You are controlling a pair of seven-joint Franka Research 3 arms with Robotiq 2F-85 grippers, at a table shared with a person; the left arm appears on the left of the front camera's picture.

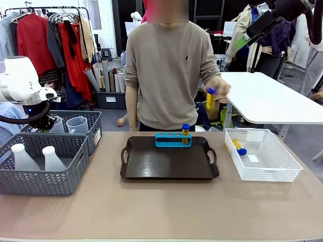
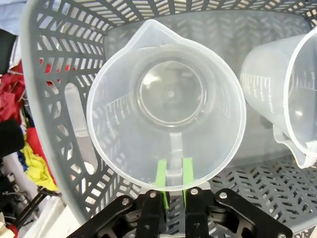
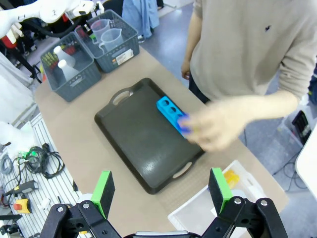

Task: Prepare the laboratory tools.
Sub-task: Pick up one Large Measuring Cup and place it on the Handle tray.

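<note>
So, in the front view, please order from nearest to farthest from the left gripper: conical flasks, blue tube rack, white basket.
1. conical flasks, in the grey basket beside the left gripper.
2. blue tube rack, middle, on the tray.
3. white basket, far right.

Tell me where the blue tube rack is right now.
In the front view the blue tube rack stands at the far edge of the black tray, mid-table, with one yellow tube in its right end slot.

left arm: chunky white shell, black cable, left edge
left gripper: black, green pads, silver screws
right gripper: same black-and-green deal
person: beige sweater, tiny dark chest logo
</note>
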